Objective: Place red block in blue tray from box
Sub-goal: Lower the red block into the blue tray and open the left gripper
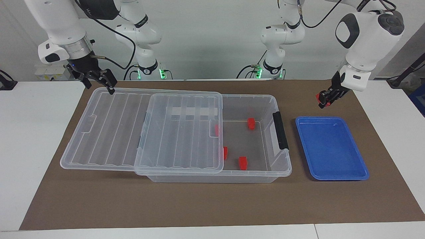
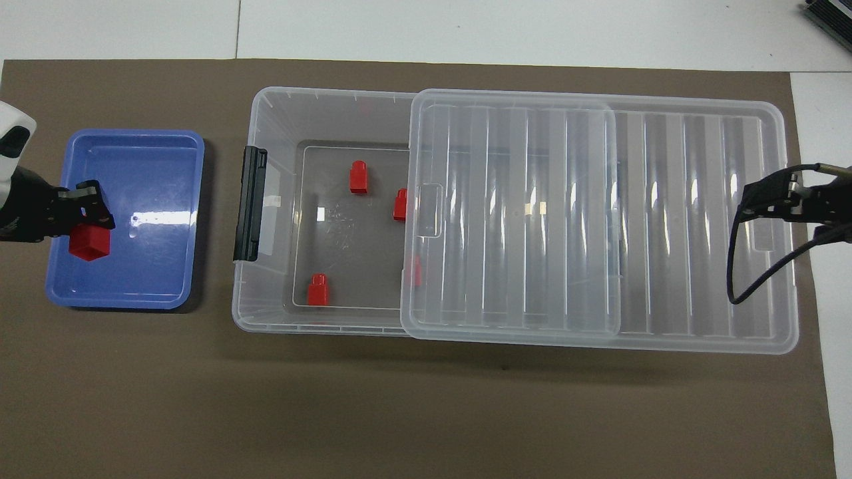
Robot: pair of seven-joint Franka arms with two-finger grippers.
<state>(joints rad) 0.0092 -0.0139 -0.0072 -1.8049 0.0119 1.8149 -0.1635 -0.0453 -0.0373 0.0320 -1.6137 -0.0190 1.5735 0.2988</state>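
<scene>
Red block point(image 1: 319, 98) hangs pinched in your left tool point(image 1: 324, 101), up in the air over the blue tray point(image 1: 345, 172); in the overhead view the block point(image 2: 88, 242) covers the tray's point(image 2: 126, 296) nine o'clock part, toward the edge at the left arm's end of the desk. In the facing view you see the tool clear of the tray, raised above its twelve o'clock rim, so the block touches nothing but the fingers pressed on it.

Your right tool point(image 1: 99, 81) stands spread, holding nothing, over the corner of the lid point(image 1: 109, 132) at the right arm's end (in the overhead view its tip point(image 2: 755, 199) shows over the lid's point(image 2: 699, 226) three o'clock edge). That arm waits.

The box point(image 1: 265, 176) sits on the brown mat point(image 1: 199, 205) in the middle of the desk point(image 1: 33, 132), its black latch point(image 1: 280, 131) facing the tray. The lid lies slid off toward the right arm's end, still resting across more than half of the box, so the part next to the tray is uncovered. Inside you can count four more red blocks: two in the open part point(image 2: 359, 177) point(image 2: 318, 290), and two at the lid's edge, one half covered point(image 2: 400, 204), one seen through the lid point(image 2: 416, 271). The whitish tape strip point(image 1: 194, 111) shows through the lid.

The tray lies beside the box, apart from it, with nothing resting in it.
</scene>
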